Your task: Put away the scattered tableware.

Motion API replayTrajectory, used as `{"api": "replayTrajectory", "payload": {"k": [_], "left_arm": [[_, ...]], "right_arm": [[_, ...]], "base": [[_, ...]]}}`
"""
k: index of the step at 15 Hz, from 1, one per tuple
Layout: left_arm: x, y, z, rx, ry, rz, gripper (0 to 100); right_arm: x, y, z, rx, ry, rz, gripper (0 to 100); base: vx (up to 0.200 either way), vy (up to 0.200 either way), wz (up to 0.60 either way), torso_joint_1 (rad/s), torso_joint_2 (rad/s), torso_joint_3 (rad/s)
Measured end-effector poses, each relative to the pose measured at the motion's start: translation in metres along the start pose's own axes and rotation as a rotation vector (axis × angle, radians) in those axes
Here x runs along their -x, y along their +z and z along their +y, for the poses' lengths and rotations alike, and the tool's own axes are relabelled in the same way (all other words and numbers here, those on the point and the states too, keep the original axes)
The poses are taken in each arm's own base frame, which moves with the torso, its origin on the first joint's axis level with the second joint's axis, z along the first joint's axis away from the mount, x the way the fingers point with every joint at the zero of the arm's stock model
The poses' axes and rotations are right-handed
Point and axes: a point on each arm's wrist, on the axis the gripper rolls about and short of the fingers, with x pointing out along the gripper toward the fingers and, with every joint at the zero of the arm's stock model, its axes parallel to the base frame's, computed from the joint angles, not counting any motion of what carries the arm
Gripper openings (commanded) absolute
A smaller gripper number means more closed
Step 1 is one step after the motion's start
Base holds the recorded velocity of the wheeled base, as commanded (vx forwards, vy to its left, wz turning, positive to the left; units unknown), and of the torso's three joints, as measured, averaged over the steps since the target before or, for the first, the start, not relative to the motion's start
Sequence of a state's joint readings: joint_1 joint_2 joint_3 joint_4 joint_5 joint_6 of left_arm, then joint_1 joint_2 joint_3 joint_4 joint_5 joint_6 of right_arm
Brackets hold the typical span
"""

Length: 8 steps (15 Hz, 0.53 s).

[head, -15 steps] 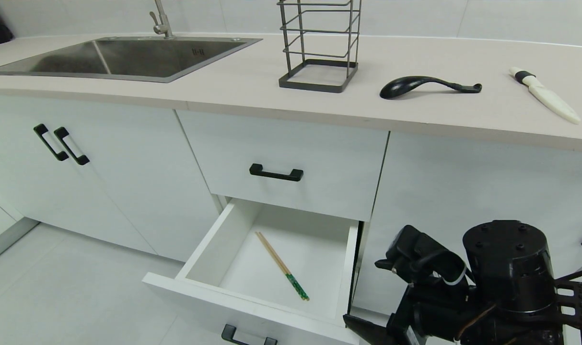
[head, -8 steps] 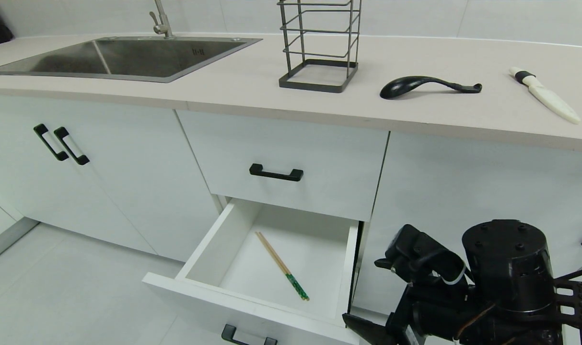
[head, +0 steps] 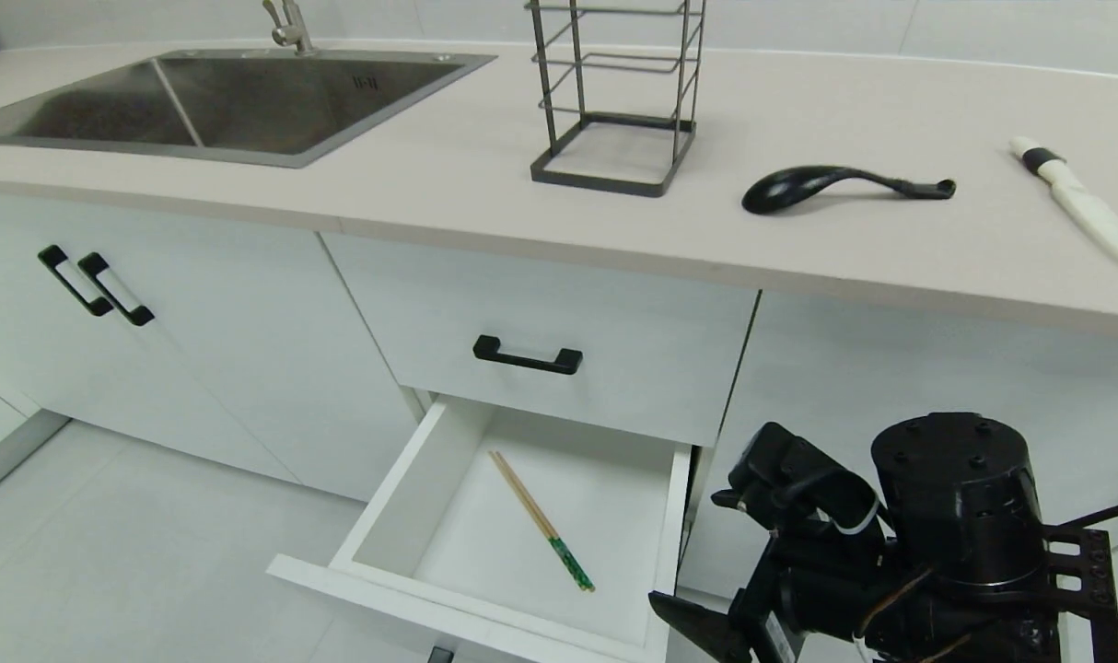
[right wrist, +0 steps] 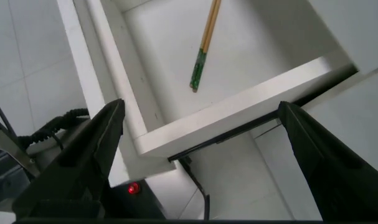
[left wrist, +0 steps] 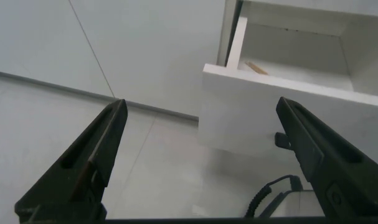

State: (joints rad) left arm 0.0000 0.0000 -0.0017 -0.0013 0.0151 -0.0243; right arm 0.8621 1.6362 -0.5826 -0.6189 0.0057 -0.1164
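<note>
Seen from the head, a pair of chopsticks (head: 541,520) lay flat on the floor of the open lower drawer (head: 375,516) at 6 o'clock. Their green ends pointed toward 5 o'clock, near the drawer's front. The upper drawer (head: 527,356) directly above it was closed.

On the tabletop (head: 430,175), a black spoon (head: 835,184) lay at 1 o'clock, its bowl toward 9 o'clock and its handle toward 3 o'clock. A white knife (head: 1088,214) lay slanted at 2 o'clock, well apart from the spoon and cut by the frame edge. A wire rack (head: 614,92) stood upright at 12 o'clock, near the spoon but not touching it. The sink (head: 227,92) sat at 11 o'clock.

The left hand (left wrist: 207,162) was spread wide and held nothing. It hung low over the floor (left wrist: 83,143), facing the drawer's front panel, and one chopstick end showed over the rim.

The right hand (right wrist: 201,162) was likewise spread wide and empty. It hovered beside the drawer's right side wall, with the green ends of the chopsticks below it and untouched.
</note>
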Motion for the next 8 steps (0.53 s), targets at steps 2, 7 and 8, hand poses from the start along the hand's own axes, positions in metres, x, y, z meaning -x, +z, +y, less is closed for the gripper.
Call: {"api": "replayTrajectory", "payload": {"k": [2, 7, 8], "left_arm": [[0.0000, 0.0002, 0.0000, 0.000, 0.000, -0.001, 100], [0.0000, -0.0001, 0.0000, 0.000, -0.001, 0.001, 100], [0.0000, 0.0000, 0.0000, 0.000, 0.000, 0.000, 100]], "right_arm": [[-0.0011, 0.0010, 0.0021, 0.003, 0.009, -0.003, 100], [-0.0032, -0.0002, 0.0043, 0.008, 0.016, 0.005, 100], [-0.0037, -0.0003, 0.0050, 0.009, 0.019, 0.006, 100]], "base": [[0.000, 0.000, 0.00, 0.178, -0.61, -0.173], [0.000, 0.000, 0.00, 0.180, -0.48, -0.212], [0.000, 0.000, 0.00, 0.168, -0.49, -0.207]]}}
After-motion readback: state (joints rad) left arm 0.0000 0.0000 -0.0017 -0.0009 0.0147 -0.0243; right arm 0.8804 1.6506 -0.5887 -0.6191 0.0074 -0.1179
